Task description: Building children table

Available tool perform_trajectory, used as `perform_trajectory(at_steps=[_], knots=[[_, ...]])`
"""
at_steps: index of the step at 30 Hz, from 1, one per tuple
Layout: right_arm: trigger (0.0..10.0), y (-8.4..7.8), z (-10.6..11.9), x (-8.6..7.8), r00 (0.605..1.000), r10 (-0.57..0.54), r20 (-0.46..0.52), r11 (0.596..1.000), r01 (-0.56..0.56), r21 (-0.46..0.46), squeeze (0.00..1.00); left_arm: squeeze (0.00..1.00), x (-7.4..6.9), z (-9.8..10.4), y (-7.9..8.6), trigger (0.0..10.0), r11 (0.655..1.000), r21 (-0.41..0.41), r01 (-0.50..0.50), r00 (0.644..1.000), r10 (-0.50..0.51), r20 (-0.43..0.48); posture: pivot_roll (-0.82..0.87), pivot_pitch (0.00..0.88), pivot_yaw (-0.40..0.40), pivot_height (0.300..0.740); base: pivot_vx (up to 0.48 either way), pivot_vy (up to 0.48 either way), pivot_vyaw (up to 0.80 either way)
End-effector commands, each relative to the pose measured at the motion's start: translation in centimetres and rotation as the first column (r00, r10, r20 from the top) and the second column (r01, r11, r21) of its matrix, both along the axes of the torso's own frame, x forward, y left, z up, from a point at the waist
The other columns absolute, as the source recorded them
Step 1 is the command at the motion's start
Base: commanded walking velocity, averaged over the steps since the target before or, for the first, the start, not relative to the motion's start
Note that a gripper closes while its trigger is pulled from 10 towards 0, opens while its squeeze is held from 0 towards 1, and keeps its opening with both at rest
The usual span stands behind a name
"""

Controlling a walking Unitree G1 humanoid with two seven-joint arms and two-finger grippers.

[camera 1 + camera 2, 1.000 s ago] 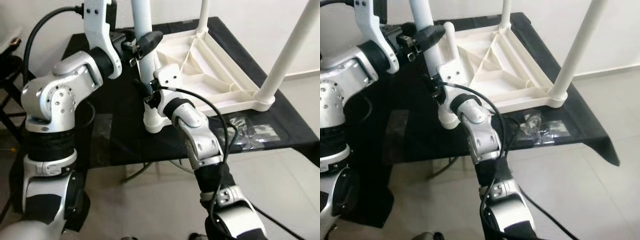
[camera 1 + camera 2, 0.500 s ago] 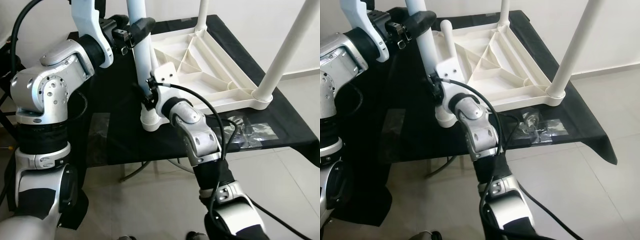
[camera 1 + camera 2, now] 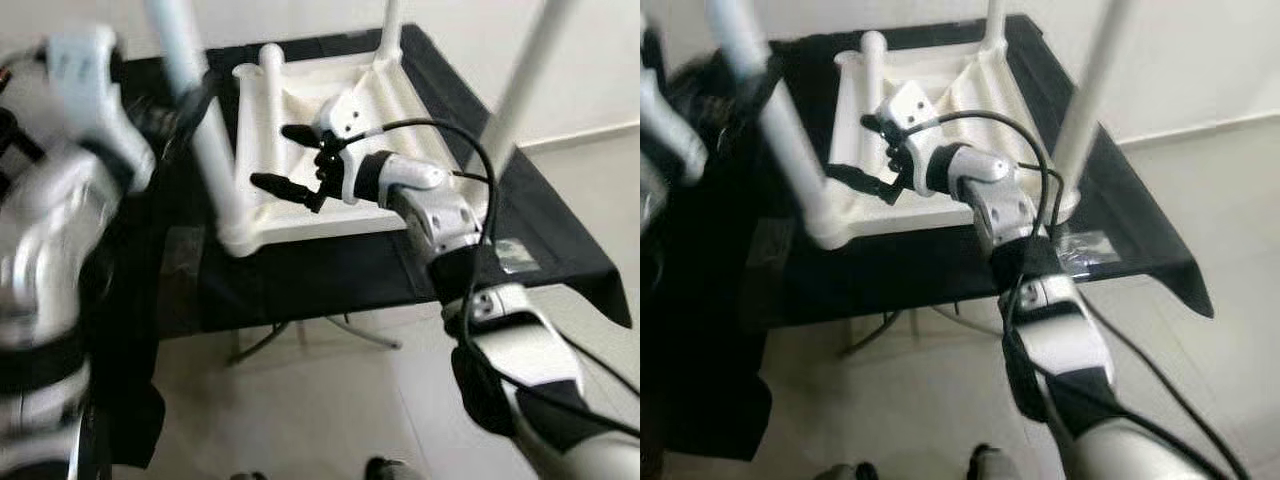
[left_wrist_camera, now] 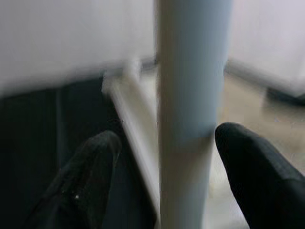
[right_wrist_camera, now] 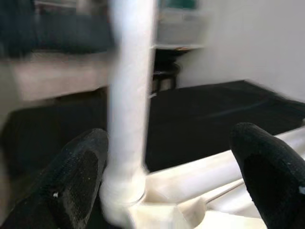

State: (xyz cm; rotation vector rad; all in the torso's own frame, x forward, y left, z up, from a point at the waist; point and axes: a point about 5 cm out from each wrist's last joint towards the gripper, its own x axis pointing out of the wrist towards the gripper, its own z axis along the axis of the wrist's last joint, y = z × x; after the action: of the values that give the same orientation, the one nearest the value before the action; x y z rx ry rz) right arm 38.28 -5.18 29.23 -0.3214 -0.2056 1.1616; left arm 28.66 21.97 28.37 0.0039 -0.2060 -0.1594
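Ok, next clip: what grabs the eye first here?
The upturned white children's table on the black worktop, legs pointing up. The right claw hangs open above its underside, beside the near-left leg. The left claw straddles that leg, fingers apart.

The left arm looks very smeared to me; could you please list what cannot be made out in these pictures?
- Left arm: motion blur in the eye views hides its joints and wrist.
- Left gripper: in the left wrist view its fingers flank the near table leg, but contact is unclear.
- Table legs: upper ends cut off by the top edge.
- Plastic bag on the black table: contents too small and blurred.
- Right gripper: open, holding nothing.
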Motion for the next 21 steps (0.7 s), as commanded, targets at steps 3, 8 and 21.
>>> perform_trajectory(at_steps=[3,8,21], knots=[[10.0,0.2,0.0,0.0,0.997,0.074,-0.021,0.997,-0.074,-0.006,0.00,0.00,-2.6,-3.3,-0.3,10.0,0.999,0.000,-0.040,0.995,0.040,-0.087,0.08,0.268,0.002,0.740,0.000,0.000,0.00],[10.0,0.1,0.5,0.3,0.996,0.081,-0.023,0.997,-0.081,0.012,0.00,0.00,-4.0,-3.0,-1.2,10.0,0.998,-0.061,-0.018,0.998,0.014,-0.059,0.10,0.288,0.000,0.740,0.000,0.000,0.00],[10.0,-0.6,-4.7,0.9,1.000,-0.013,0.004,0.945,0.013,-0.326,0.00,0.00,-7.3,-9.3,-1.7,10.0,0.984,0.000,-0.178,0.953,0.172,-0.251,0.11,0.291,0.008,0.740,0.000,0.000,0.00]])
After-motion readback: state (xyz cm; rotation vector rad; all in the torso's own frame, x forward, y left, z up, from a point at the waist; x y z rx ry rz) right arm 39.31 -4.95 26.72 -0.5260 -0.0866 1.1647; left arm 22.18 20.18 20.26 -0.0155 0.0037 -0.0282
